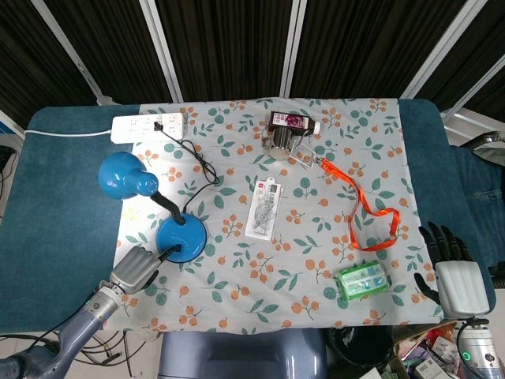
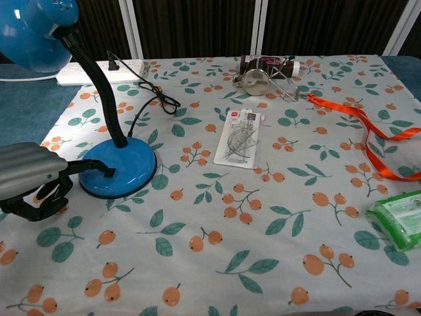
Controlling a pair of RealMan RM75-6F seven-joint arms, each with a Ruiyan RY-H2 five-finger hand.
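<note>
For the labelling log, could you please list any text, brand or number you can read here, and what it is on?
No text can be read in either view.
Ruler set packet: red label and print, too small.
Dark bottle: label blurred.
Green pack: print too small.
Power strip: no legible marking.
Blue lamp: no text seen.

No text on any item can be read.

lamp (image 1: 180, 234) left, ruler pack (image 1: 264, 207) centre, lanyard (image 1: 371, 215) right
</note>
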